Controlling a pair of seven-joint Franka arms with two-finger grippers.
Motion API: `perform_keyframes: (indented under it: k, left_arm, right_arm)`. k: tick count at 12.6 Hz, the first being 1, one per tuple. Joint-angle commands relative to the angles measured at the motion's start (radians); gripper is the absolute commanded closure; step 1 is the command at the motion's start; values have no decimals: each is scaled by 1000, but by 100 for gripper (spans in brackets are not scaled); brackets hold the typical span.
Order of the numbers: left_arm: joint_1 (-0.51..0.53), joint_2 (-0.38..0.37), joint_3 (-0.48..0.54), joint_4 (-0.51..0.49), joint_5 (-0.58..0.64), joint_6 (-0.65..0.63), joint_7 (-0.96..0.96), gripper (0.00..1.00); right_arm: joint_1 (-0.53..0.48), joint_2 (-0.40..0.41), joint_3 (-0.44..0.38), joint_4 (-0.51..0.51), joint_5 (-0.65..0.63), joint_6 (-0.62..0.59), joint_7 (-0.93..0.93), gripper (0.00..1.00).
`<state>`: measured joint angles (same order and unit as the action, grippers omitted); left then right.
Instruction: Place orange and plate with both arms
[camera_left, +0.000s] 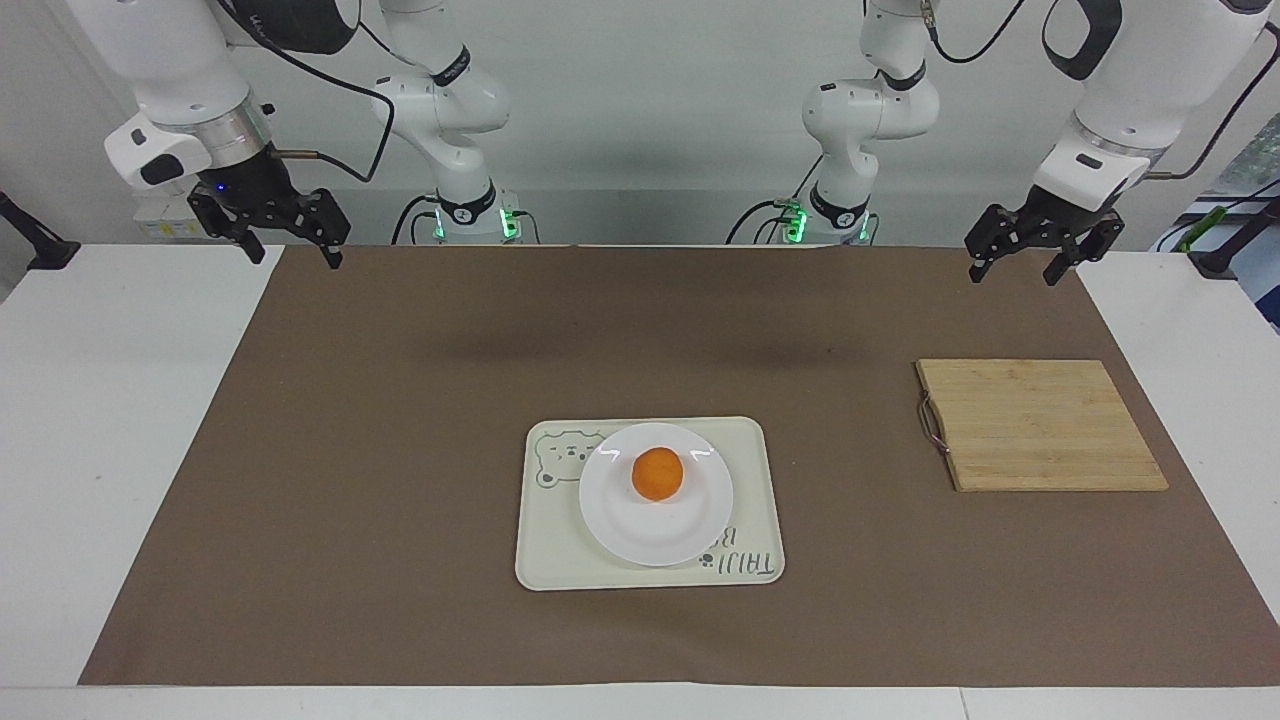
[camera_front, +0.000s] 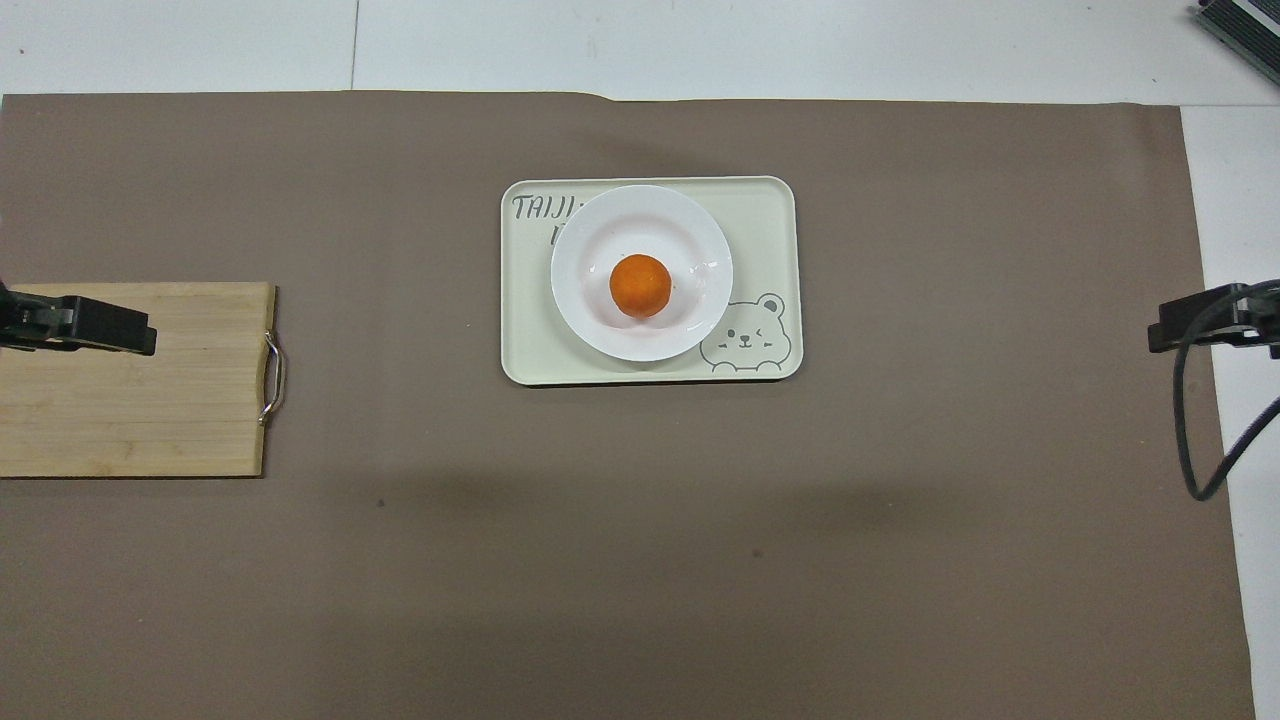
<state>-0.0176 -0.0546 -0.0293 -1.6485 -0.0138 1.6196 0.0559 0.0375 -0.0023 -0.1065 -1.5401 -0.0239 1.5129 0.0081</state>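
The orange (camera_left: 657, 473) sits in the middle of the white plate (camera_left: 655, 538). The plate rests on a cream tray with a bear drawing (camera_left: 548, 545) at the middle of the brown mat. In the overhead view the orange (camera_front: 640, 285) is centred on the plate (camera_front: 590, 238). My right gripper (camera_left: 295, 255) is open and empty, raised over the middle of the mat's side edge at the right arm's end. My left gripper (camera_left: 1013, 272) is open and empty, raised over the cutting board at the left arm's end. Both are well away from the tray.
A bamboo cutting board (camera_left: 1040, 425) with a metal handle lies on the mat toward the left arm's end; it also shows in the overhead view (camera_front: 130, 410). The cream tray (camera_front: 770, 220) lies beneath the plate. A brown mat (camera_left: 400, 450) covers the white table.
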Motion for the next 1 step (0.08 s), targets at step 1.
perform_keyframes:
  k: [1]
  left_arm:
    - [13,-5,-8,7,-12,-10,-7,0]
  right_arm:
    - [-1,-12,5,-15,-10,6,-10,0]
